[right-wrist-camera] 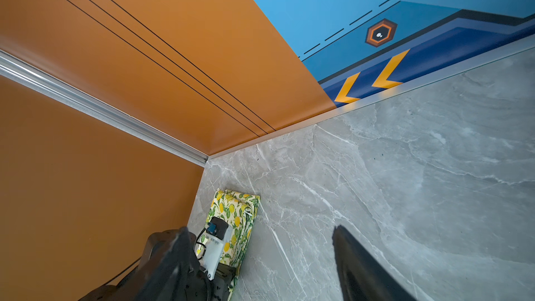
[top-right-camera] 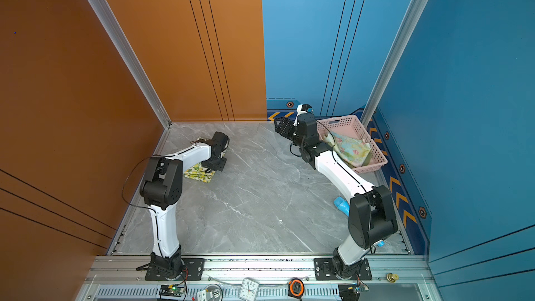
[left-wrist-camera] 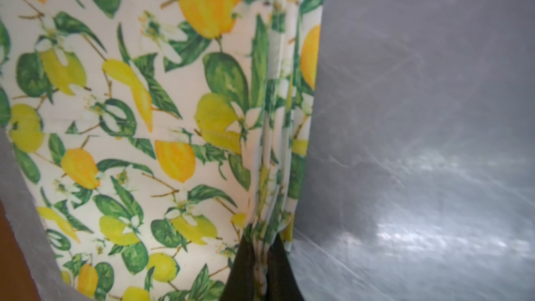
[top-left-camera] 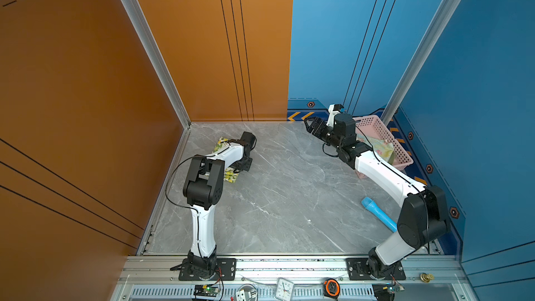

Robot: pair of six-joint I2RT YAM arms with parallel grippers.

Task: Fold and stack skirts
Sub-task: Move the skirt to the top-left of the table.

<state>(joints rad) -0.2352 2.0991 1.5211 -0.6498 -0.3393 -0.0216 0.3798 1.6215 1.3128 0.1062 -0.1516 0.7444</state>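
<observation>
The left pincer (left-wrist-camera: 262,246) is clamped shut on the layered edge of the folded lemon skirt (top-right-camera: 199,173), which lies left of centre in both top views, its length running along the orange wall (top-left-camera: 86,97), under the left arm (top-left-camera: 228,152). The right pincer (top-left-camera: 312,125) hangs wide open and empty right of centre, well apart, beside the pink basket (top-right-camera: 351,124) holding the floral skirt (top-right-camera: 351,149); only bare surface (top-left-camera: 289,183) lies between.

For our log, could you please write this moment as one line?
left jaws: shut on lemon skirt | right jaws: open | floral skirt: in pink basket
</observation>
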